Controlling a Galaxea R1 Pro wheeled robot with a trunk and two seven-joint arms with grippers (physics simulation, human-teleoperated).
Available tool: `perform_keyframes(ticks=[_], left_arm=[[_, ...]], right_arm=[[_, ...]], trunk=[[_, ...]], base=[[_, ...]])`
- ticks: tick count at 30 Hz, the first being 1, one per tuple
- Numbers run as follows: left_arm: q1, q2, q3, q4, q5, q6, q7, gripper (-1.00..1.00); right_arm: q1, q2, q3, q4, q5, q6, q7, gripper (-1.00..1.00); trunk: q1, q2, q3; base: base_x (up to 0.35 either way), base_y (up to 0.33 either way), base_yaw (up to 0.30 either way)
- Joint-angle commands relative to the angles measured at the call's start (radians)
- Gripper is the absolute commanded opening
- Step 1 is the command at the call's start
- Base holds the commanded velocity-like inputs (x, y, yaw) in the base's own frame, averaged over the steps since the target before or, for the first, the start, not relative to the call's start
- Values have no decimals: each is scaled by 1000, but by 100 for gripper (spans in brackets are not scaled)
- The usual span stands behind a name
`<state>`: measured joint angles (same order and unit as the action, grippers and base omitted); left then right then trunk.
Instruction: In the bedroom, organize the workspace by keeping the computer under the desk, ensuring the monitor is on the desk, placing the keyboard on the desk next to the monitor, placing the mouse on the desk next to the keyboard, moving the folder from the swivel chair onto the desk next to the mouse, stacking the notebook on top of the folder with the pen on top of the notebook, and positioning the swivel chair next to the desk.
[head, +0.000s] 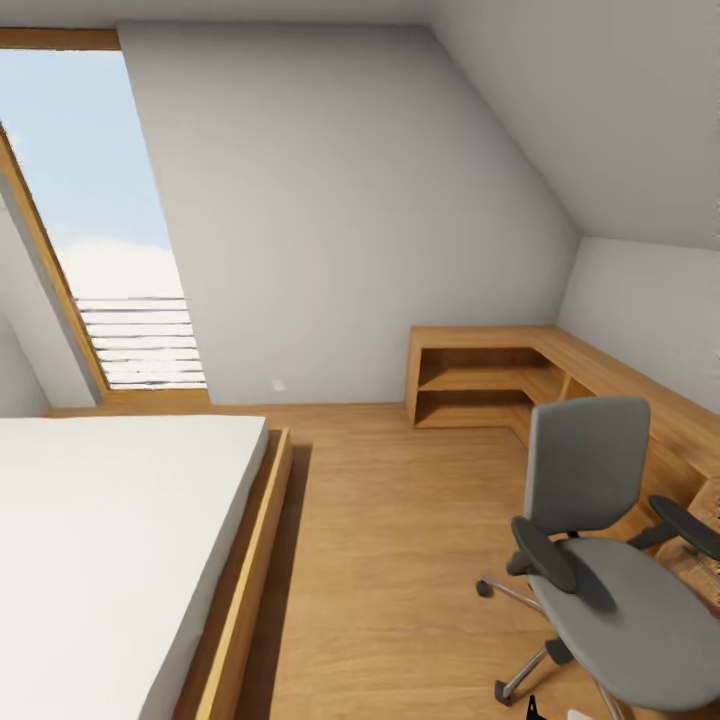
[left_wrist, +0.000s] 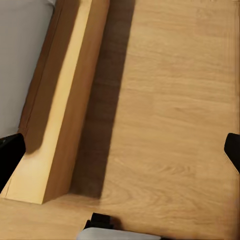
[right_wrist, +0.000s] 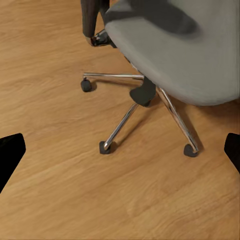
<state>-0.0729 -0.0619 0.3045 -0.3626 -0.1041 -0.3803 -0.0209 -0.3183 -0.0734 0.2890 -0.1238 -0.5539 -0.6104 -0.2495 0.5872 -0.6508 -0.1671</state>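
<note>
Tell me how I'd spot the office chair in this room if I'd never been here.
Look along the right wall, where a low wooden shelf unit wraps the corner under the sloped ceiling. In front of it, on the wooden floor, stands the chair. It is the only grey padded thing there, with black armrests and shiny metal legs on small black wheels; the seat looks bare.

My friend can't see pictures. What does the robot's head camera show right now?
A grey swivel chair with black armrests stands on a wooden floor, its seat bare. Behind it, low wooden shelves run along the white walls. A white bed in a wooden frame and a slanted window are opposite.
</note>
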Motion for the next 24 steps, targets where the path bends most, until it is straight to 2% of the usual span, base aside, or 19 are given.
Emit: perform_keyframes(ticks=[1,17,24], left_arm=[[-1,-1,8,0,-11,-3,-2,100],[-1,-1,8,1,-11,-2,-2,100],[-1,-1,8,1,-11,-1,-2,100]], right_arm=[[-1,0,9,0,-1,0,-8,100],[-1,0,9,0,0,0,-8,100],[-1,0,11,0,3,1,-6,100]], trunk=[[1,-1,-2],[1,-1,-17],[1,-1,-24]], base=[[319,-18,-213],[321,-4,-204],[321,0,-120]])
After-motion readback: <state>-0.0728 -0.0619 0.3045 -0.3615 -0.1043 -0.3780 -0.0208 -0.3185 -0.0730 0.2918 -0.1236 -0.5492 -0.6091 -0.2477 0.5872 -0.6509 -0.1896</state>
